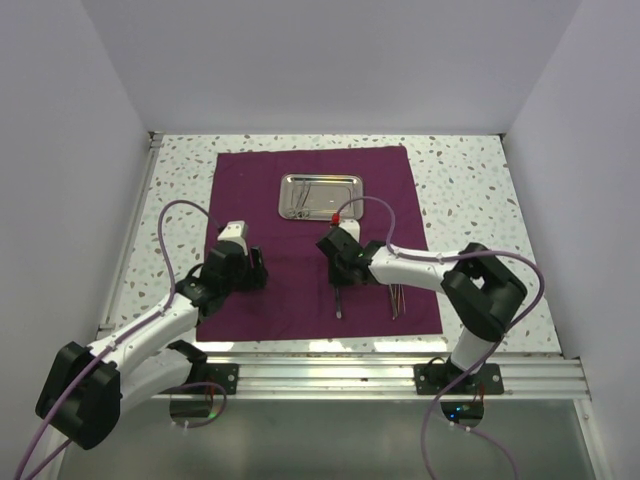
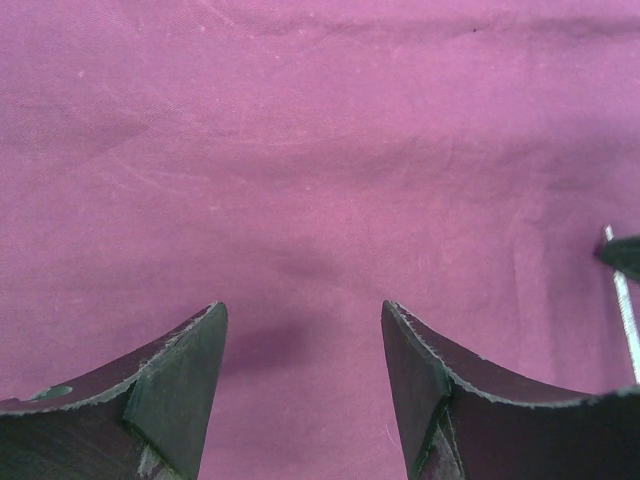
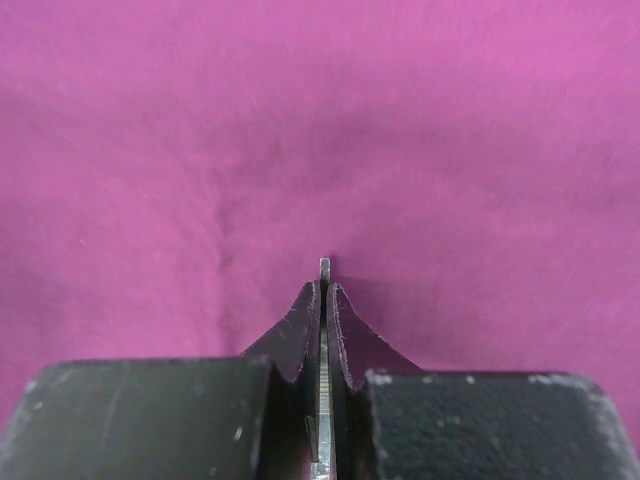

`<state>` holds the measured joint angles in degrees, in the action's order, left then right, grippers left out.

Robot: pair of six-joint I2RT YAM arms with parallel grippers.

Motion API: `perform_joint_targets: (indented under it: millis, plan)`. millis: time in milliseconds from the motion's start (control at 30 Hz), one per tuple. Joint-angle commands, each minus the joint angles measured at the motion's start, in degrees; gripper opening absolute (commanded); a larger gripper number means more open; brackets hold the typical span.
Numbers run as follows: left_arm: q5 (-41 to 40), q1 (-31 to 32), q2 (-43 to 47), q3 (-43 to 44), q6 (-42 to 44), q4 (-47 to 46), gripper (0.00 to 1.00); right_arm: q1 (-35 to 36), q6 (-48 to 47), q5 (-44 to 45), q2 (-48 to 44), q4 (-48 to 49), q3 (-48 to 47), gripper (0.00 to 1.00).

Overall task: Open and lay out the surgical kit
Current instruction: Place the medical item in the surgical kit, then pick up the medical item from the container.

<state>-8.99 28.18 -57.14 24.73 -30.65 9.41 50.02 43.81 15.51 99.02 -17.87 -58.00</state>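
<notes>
the magenta cloth (image 1: pixel 270 200) lies spread flat mid-table, a shiny steel tray (image 1: pixel 320 178) at its far centre, loose instruments (image 1: pixel 398 298) near right. right gripper (image 3: pixel 325 290) pinches a thin silver tool (image 3: pixel 324 265); left gripper (image 2: pixel 303 305) spread over cloth.

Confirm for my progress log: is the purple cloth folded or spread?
Spread. The cloth lies flat as one open rectangle, the steel tray resting on it.
</notes>
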Motion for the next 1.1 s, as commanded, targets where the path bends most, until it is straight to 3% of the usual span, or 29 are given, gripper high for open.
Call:
perform_joint_targets:
  millis: [0,167,267,400,500,667,800,1067]
  plan:
    - [-0.59,0.38,0.28,0.14,0.24,-2.90,0.67,0.87,2.51,0.93,-0.85,2.84,0.52,0.00]
    - [-1.03,0.47,-0.25,0.32,0.24,-2.99,0.67,1.92,1.45,3.90,-4.79,-1.28,-1.15,0.45]
    - [-1.20,0.56,-0.34,0.40,0.24,-2.91,0.67,2.36,0.23,6.72,-9.35,-4.80,-3.26,0.59]
    - [-1.03,0.64,-0.51,0.32,0.24,-3.17,0.67,2.36,-2.76,11.98,-12.36,-8.67,-7.91,0.60]
    - [-0.85,0.73,-0.60,0.32,0.33,-2.99,0.67,1.31,-7.42,18.13,-9.48,-10.07,-14.05,0.58]
    - [-0.85,0.91,0.01,0.14,0.25,-2.91,0.67,-6.14,-11.19,14.74,-2.53,-10.88,-24.96,0.45]
    - [-0.59,0.99,0.28,0.14,0.33,-3.17,0.67,-10.90,-13.40,13.32,2.92,-8.59,-30.05,0.43]
    - [-0.67,1.00,-0.07,0.32,0.42,-2.99,0.67,-17.76,-17.35,9.98,24.42,-13.50,-52.11,0.32]
